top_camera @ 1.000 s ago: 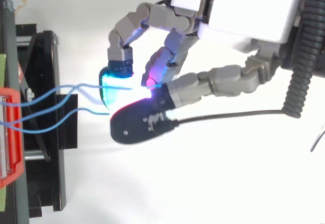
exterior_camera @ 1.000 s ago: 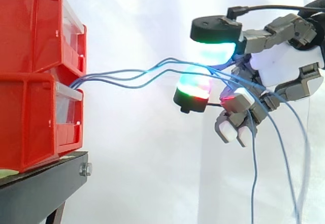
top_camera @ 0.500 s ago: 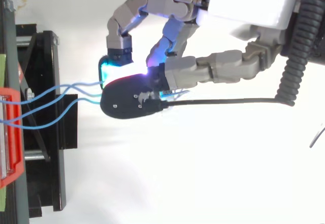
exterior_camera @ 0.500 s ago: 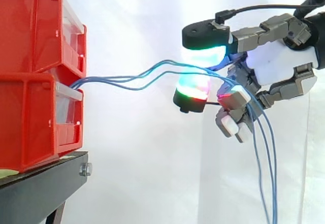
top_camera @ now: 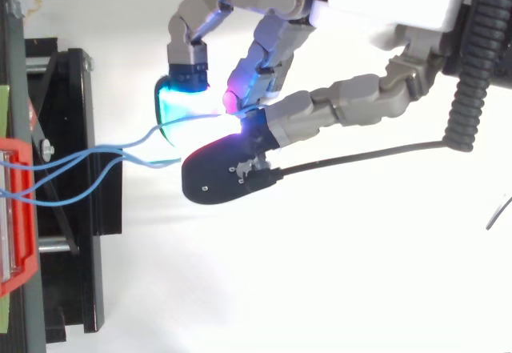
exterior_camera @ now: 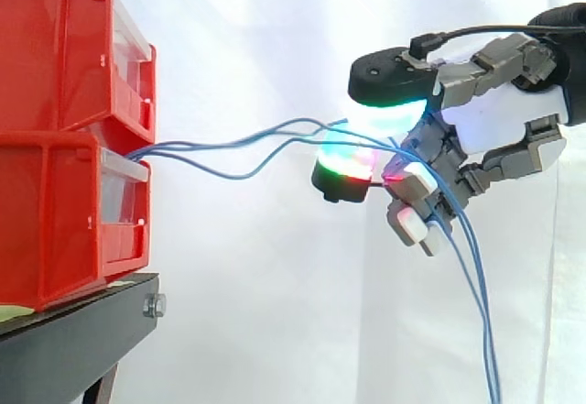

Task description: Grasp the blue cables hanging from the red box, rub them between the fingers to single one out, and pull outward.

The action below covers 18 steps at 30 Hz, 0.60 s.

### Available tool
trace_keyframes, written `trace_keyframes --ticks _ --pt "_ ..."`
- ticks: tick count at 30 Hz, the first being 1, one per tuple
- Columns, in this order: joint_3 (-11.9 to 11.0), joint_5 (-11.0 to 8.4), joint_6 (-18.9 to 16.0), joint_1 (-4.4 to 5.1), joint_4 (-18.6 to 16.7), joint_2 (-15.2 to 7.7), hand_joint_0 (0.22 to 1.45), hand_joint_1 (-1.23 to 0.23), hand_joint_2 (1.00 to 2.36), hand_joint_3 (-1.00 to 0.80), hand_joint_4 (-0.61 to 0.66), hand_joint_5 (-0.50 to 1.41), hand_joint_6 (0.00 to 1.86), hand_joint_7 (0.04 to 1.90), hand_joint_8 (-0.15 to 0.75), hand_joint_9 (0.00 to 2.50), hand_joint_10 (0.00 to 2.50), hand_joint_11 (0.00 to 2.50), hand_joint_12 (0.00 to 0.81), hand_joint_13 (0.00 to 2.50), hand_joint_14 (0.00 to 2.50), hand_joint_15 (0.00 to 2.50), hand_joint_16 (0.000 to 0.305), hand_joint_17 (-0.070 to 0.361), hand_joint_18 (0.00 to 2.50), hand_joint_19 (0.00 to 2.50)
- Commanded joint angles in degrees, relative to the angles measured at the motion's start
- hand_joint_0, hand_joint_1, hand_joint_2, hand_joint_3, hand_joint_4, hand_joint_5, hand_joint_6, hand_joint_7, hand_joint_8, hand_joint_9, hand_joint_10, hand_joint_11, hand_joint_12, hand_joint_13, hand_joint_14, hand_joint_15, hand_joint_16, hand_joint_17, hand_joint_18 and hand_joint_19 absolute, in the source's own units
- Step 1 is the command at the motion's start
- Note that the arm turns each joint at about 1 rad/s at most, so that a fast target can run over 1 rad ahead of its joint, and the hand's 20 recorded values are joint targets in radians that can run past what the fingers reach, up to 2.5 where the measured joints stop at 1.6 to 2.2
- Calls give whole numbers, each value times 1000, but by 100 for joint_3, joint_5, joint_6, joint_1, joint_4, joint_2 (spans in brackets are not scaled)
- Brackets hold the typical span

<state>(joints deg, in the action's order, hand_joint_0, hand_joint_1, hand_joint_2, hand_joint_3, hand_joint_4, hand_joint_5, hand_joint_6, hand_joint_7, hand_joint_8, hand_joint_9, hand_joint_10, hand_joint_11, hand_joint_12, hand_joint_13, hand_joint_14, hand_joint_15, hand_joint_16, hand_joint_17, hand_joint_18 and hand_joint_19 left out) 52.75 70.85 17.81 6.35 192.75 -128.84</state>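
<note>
While the hand (exterior_camera: 499, 120) pinches the blue cables (exterior_camera: 174, 147) between its glowing pads (exterior_camera: 389, 115), they stretch almost level leftward to the red box (exterior_camera: 55, 221), so the pull should go right, away from it.

Two stacked boxes (exterior_camera: 57, 204) sit on the stand (exterior_camera: 64, 344) at left. The cables (exterior_camera: 174, 146) run from between them rightward into the hand (exterior_camera: 499, 120), pinched there, then hang below it.
</note>
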Motion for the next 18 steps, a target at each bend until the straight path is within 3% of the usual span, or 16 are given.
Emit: trace_keyframes --ticks 1,13,18 --pt "-2 8 29 -11 -27 -1 744 -913 1003 -465 -5 -173 950 882 331 1099 17 932 352 1027 26 666 45 102 892 489" --pt "-10 8 47 -11 -45 -1 557 -860 1000 -500 81 -155 929 870 349 1173 20 928 363 1060 26 688 47 105 905 529" --pt "-10 8 47 -11 -45 -1 496 -638 1000 -500 98 -143 908 863 369 1222 18 907 386 1098 24 694 52 117 938 536"
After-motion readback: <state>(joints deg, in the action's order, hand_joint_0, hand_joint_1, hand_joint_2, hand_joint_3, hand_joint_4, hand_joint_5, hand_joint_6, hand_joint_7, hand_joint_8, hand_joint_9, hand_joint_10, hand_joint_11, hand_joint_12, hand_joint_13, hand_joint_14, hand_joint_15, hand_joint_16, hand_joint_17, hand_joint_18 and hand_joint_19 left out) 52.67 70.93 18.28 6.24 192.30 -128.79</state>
